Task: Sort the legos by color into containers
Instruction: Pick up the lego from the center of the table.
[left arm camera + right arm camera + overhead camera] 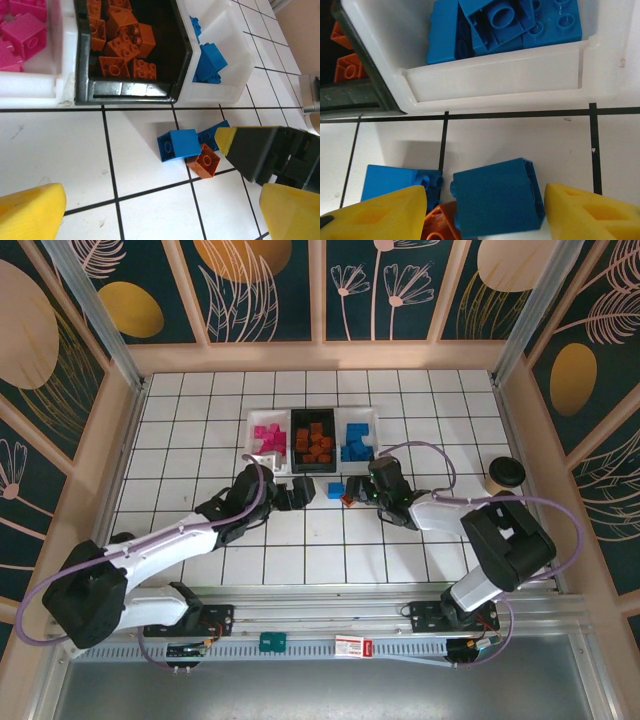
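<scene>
Three bins stand side by side at the back: a white bin (258, 452) with pink legos (268, 437), a black bin (296, 443) with orange legos (122, 42), and a white bin (495, 77) with blue legos (507, 22). In front of them lie three loose bricks: a blue brick (179, 145), an orange brick (204, 160) and a second blue brick (495, 200). My right gripper (485, 212) is open and straddles that second blue brick, its fingers close to both sides. My left gripper (160, 215) is open over bare tile just left of the loose bricks, holding nothing.
A round tan cup (505, 473) stands on the tiles at the right. The two grippers (298, 495) (362, 492) face each other closely across the loose bricks. Wooden walls ring the white tiled floor (200, 440).
</scene>
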### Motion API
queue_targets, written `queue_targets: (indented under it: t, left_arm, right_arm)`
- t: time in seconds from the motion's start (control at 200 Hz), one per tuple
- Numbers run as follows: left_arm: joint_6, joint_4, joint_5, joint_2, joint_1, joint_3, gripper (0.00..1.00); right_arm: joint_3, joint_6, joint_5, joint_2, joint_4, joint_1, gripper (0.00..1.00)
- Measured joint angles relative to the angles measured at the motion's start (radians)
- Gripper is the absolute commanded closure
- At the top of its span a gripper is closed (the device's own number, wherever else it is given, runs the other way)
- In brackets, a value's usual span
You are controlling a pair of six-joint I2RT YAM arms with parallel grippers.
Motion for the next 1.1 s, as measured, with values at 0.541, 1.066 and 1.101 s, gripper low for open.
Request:
queue_targets:
  t: [0.541, 1.066, 1.101]
  left_arm:
    - [-0.011, -0.001, -0.016, -0.029, 0.000, -0.054, 0.01]
    - [-0.013, -0.005, -0.039, -0.040, 0.000, -0.068, 0.01]
    - [-0.015, -0.006, -0.039, -0.040, 0.000, -0.069, 0.01]
  right_arm:
    - [0.034, -0.009, -0.015, 0.054, -0.004, -0.019, 0.38]
    - [0.060, -0.018, -0.022, 0.089, 0.006, -0.019, 0.58]
    - [0.059, -0.016, -0.021, 0.089, 0.009, -0.019, 0.60]
